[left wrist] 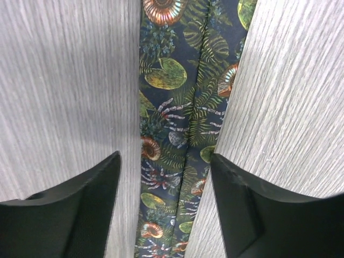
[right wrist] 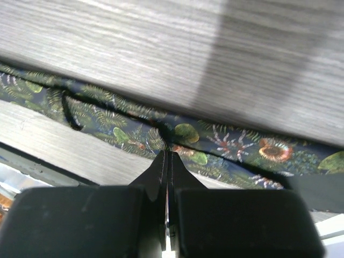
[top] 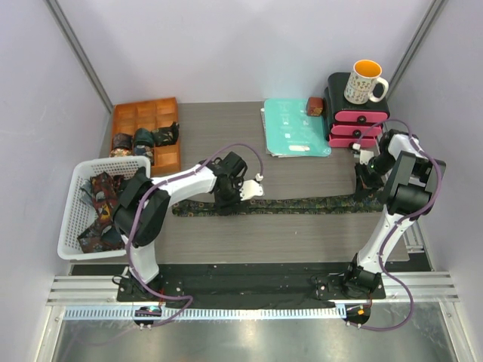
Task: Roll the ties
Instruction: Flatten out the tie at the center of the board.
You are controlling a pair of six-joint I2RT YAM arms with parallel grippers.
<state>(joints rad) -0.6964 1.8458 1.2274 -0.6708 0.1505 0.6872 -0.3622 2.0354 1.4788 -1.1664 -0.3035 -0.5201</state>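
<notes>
1 tie (top: 302, 205) flat, 2 pincers at it.
It lies stretched across the desk (top: 226, 128). The left pincer (left wrist: 165, 158) is open, its 2 fingers astride the strip left of its middle. The right pincer (right wrist: 167, 156) is closed, pinching the tie's right end. At least 3 rolls (top: 143, 138) sit in 1 tray (top: 170, 154).

Overhead: you had bright, even light with soft shadows on the table (top: 302, 234) | Left wrist: tie (left wrist: 177, 134) print was sharp, lower edge dark | Right wrist: broad shadow crossed the table, slight blur, pale glare bottom-left
</notes>
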